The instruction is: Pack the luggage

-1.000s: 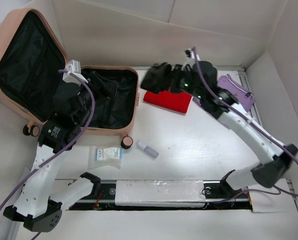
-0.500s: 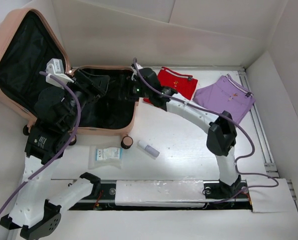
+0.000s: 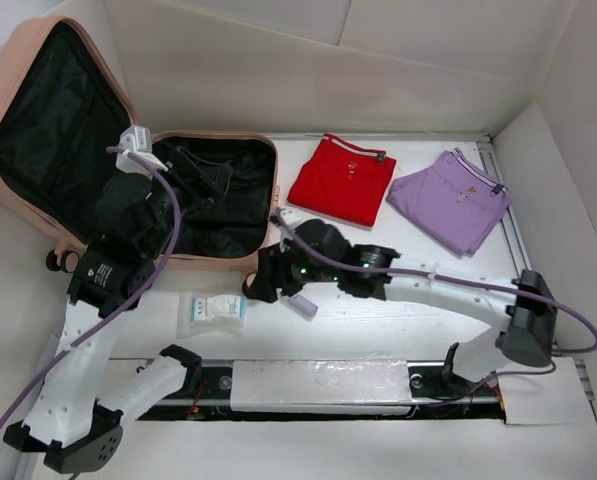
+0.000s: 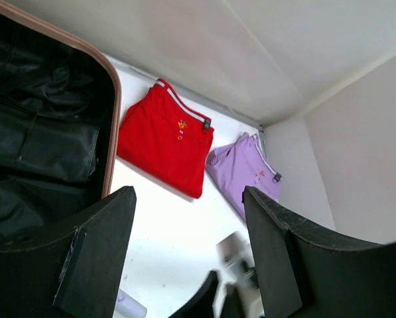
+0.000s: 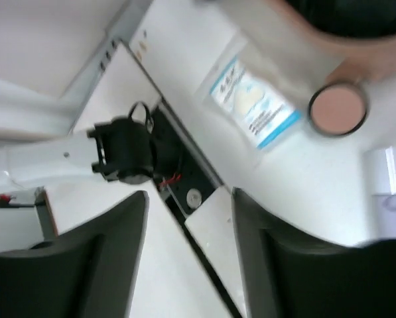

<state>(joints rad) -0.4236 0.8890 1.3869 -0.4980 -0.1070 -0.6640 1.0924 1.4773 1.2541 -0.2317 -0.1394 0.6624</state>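
The luggage [image 3: 58, 120] lies open at the far left of the worktop [image 3: 378, 335]. Its deep half rests flat with the opening upward, and the lid half stands tilted against the left wall. The long axis runs from the near side to the far side. The end with the caster wheel [image 3: 255, 285] points toward the arm bases. The shell is hard and smooth, pale peach-pink, with rounded corners. The inside is black fabric, a little wrinkled.

The left pincer [image 4: 188, 195] hangs over the flat half, near its right rim, with the fingers spread and nothing between them. The right pincer [image 5: 190, 197] is well above the worktop, just beside the caster wheel. Its fingers are also apart and hold nothing.

Near this wheel lie a flat clear packet [image 3: 213, 308] with blue-and-white print and a small white tube [image 3: 300, 303]. A folded red garment [image 3: 341, 180] and a folded lilac garment [image 3: 450, 198] lie side by side at the far side, to the right of the luggage, not touching each other. The worktop is white and smooth. Plain pale panels close it at the back and at both sides.
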